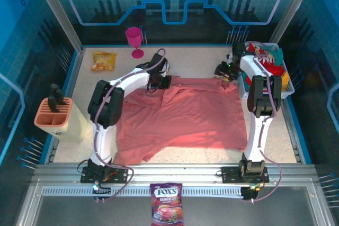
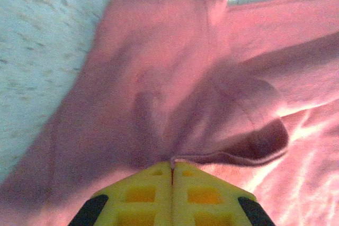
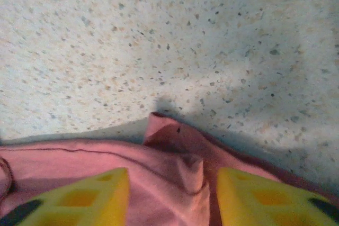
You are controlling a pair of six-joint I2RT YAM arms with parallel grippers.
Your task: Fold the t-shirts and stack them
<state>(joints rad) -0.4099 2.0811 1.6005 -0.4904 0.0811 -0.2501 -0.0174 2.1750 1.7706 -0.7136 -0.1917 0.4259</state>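
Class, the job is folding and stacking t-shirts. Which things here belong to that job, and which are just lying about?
Job: salmon-pink t-shirt; red t-shirt.
Lying about: magenta goblet; snack packet; knife block; sweets bag.

Speckled table (image 1: 197,62) carries the salmon-pink t-shirt (image 1: 185,117) (spread, rumpled), goblet (image 1: 134,41), snack packet (image 1: 103,61), basket (image 1: 283,95).

From my station I can read just one word: "FOX'S", in white capitals on the dark purple candy bag (image 1: 166,205) lying at the near edge, between the two arm bases. The smaller print beneath it is too fine to make out. The yellow snack packet (image 1: 104,60) and the red t-shirt (image 1: 264,67) in the basket (image 1: 284,92) carry print too — none of it legible.
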